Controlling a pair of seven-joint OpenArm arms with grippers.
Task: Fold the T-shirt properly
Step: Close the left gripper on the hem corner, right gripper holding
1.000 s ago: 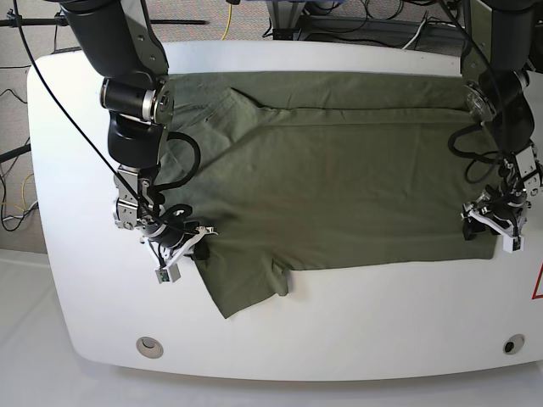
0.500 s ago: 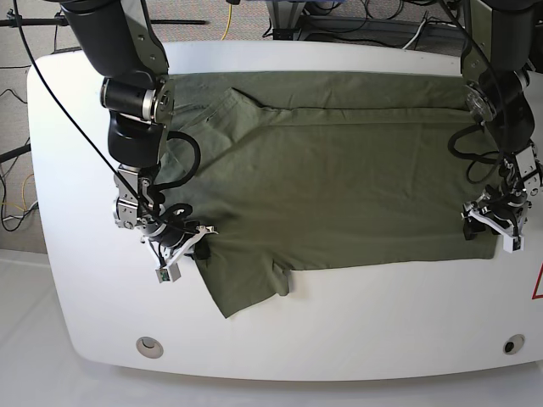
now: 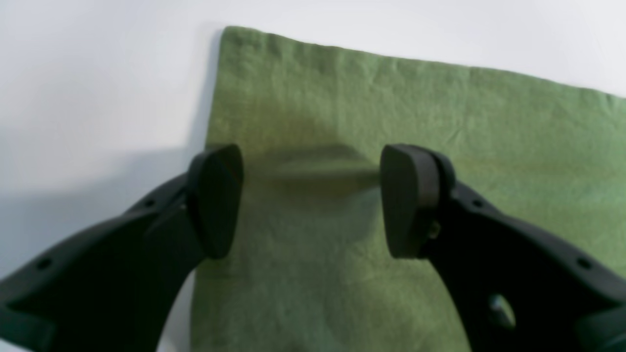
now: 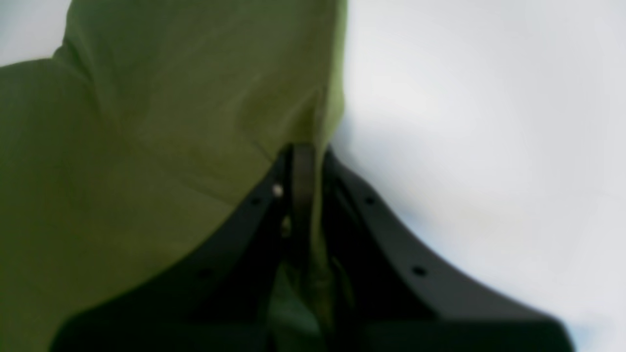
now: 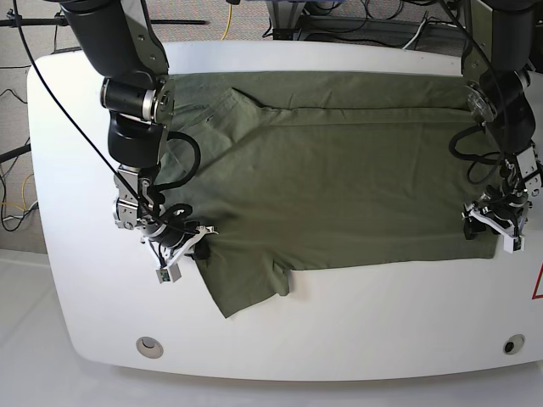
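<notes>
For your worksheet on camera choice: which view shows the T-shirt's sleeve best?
The base view: the sleeve lies whole beside the right gripper. The right wrist view shows blurred cloth pinched by that gripper; the left wrist view shows only a hem corner.

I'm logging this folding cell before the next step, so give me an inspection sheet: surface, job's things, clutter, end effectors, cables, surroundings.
Surface: white table, rounded corners, a round fitting near each front corner.
Job's things: olive T-shirt spread mostly flat, one sleeve angled toward the front edge.
Clutter: nothing seen.
End effectors: left end effector open over a corner of the shirt's edge, the cloth flat between the pads; right end effector shut on the T-shirt beside the front sleeve.
Cables: black cables looped along both arms; yellow cable behind the table.
Surroundings: floor with wires and stand legs.
</notes>
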